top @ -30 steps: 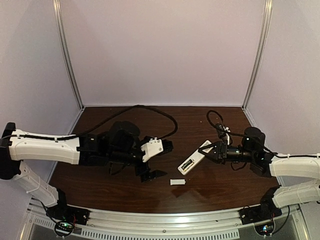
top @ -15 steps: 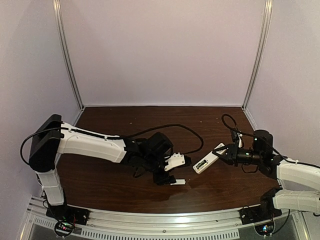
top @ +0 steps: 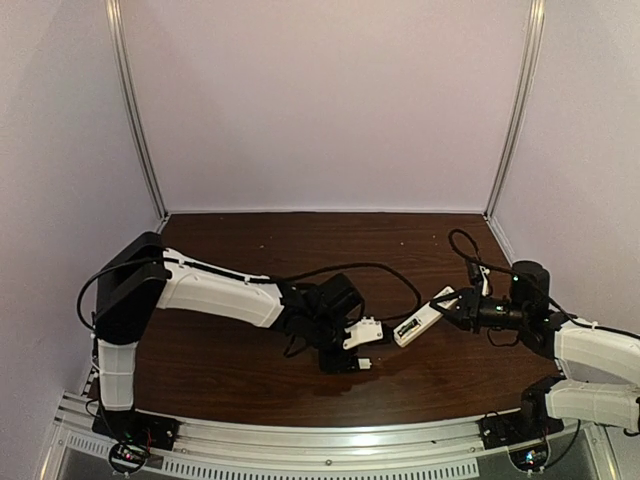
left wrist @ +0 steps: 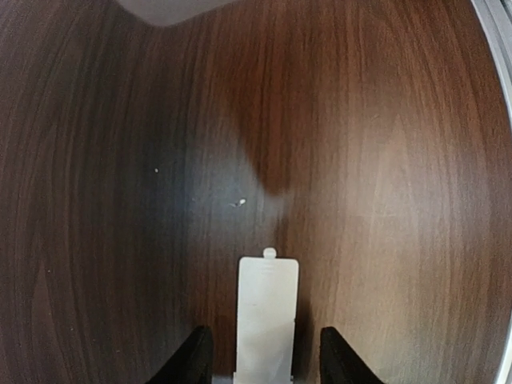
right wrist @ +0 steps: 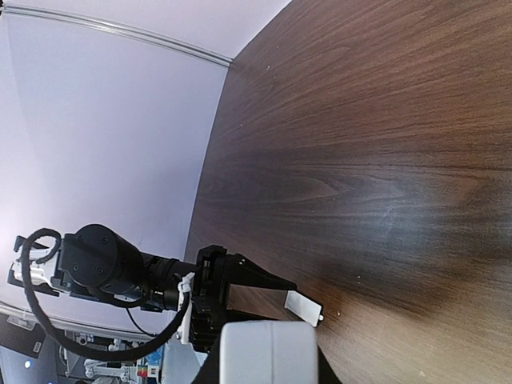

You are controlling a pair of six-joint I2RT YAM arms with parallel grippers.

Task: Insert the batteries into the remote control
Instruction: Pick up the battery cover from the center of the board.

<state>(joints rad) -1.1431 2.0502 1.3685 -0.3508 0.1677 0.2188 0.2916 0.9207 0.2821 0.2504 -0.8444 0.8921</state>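
Note:
The slim white remote control [top: 420,322] hangs tilted above the table, one end in my shut right gripper [top: 452,308]. Its upturned side shows a dark recess; a battery can be made out in it. In the right wrist view the remote's end [right wrist: 268,348] fills the space between my jaws. A small flat white cover piece [top: 361,363] lies on the table. My left gripper [top: 350,360] is down over it. In the left wrist view the cover [left wrist: 268,312] lies between the open fingers [left wrist: 192,358], with a gap on each side. The right wrist view also shows the left gripper [right wrist: 254,280] and the cover [right wrist: 304,305].
A black cable [top: 385,268] arcs from the left arm over the middle of the table. Another cable [top: 462,245] loops above the right wrist. A metal rail [top: 330,440] runs along the near edge. Pale walls close the back and sides.
My left arm has swung right and down onto the cover piece, and its jaws have narrowed round it. The right arm has carried the remote a little to the right.

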